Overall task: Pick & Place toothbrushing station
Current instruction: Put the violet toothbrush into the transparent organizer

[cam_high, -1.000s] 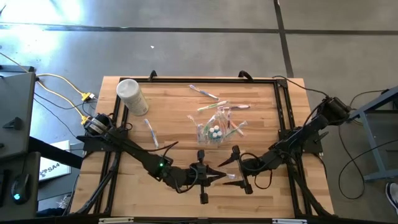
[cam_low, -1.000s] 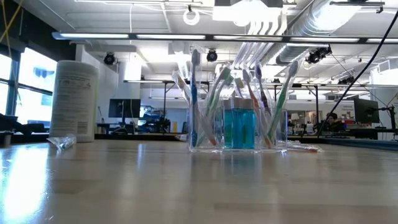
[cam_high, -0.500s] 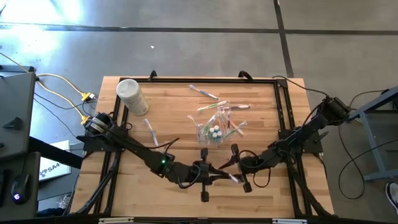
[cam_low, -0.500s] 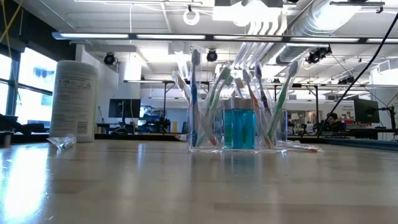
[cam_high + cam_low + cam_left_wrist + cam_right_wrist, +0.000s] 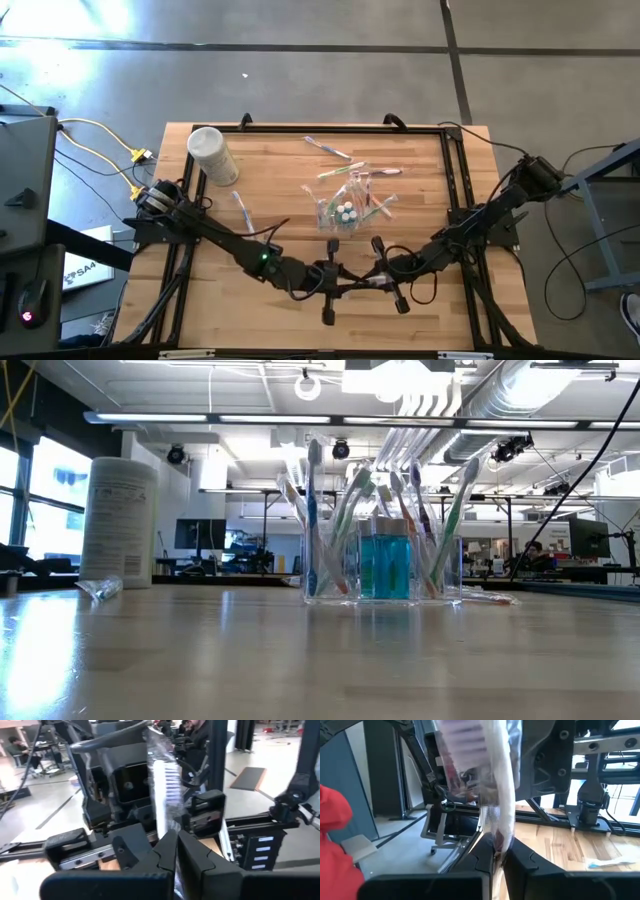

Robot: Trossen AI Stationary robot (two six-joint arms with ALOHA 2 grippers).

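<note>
The toothbrushing station (image 5: 345, 212), a clear holder full of toothbrushes with a blue bottle, stands mid-table (image 5: 385, 560) on its flat base. Near the table's near edge my left gripper (image 5: 346, 281) and right gripper (image 5: 373, 281) meet tip to tip. Both are shut on one white toothbrush in a clear wrapper (image 5: 162, 785), which is held above the wood. The right wrist view shows the same wrapped toothbrush (image 5: 496, 795) rising past that arm's fingers. My left gripper pinches the wrapped toothbrush at its handle below the bristle head (image 5: 169, 827) between its two fingers, reaching level from the table's left. The head end stands out beyond the fingers, clear of the table. My right gripper pinches the wrapper and white handle (image 5: 496, 837) between its two fingers, level from the table's right. The rest of the brush stands out past the fingertips, off the table.
A white cylindrical tub (image 5: 212, 155) lies at the far left (image 5: 122, 520). Loose wrapped toothbrushes lie at the far middle (image 5: 328, 149), beside the station (image 5: 378, 172) and left of it (image 5: 242, 212). A black frame runs around the table's edges (image 5: 455, 200).
My right gripper has shut from wide open onto the wrapped toothbrush that my left gripper holds. My left wrist has rolled a little. The station has stayed where it was.
</note>
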